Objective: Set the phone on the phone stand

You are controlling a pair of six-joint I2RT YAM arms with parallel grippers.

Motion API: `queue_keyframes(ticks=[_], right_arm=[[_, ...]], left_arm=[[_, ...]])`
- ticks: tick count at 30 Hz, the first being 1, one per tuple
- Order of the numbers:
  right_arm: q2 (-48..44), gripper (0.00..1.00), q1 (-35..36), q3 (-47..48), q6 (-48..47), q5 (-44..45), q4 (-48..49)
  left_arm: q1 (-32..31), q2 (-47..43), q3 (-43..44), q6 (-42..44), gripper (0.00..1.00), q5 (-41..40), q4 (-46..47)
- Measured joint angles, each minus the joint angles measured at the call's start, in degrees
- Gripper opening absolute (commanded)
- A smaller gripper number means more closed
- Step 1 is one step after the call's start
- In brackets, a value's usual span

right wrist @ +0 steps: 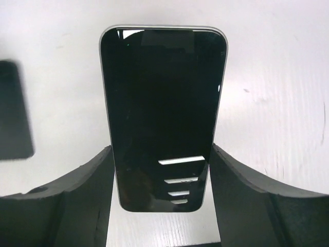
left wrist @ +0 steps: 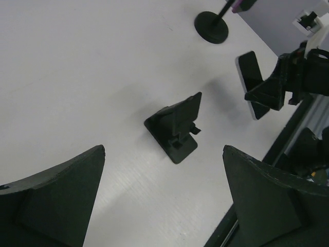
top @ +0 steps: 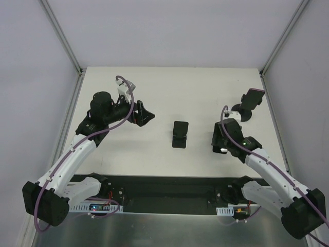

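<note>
Right tool [top: 221,140] clamps the phone [right wrist: 163,103] across its long edges. The phone stand [top: 180,135] sits near, to its left at the top view's centre, so you should carry leftward.

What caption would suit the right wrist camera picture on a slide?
Right gripper clasps a thin, glossy black rectangular phone by its long edges above the white table.

Black phone [right wrist: 162,118] held aloft, tilted, black phone stand [top: 180,135] mid-table
</note>
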Motion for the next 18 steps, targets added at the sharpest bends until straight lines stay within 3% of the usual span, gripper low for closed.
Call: queue_keyframes(ticks=[7, 18], right_arm=[[-4.7, 0.01, 17.9, 2.7, -15.0, 1.2, 5.2], [-0.2, 0.01, 34.2, 13.4, -31.7, -0.5, 7.1]], left_arm=[[-0.1, 5.8, 1.5, -4.8, 0.91, 13.6, 3.6], [-5.9, 19.9, 10.3, -18.3, 0.88, 27.3, 6.7]])
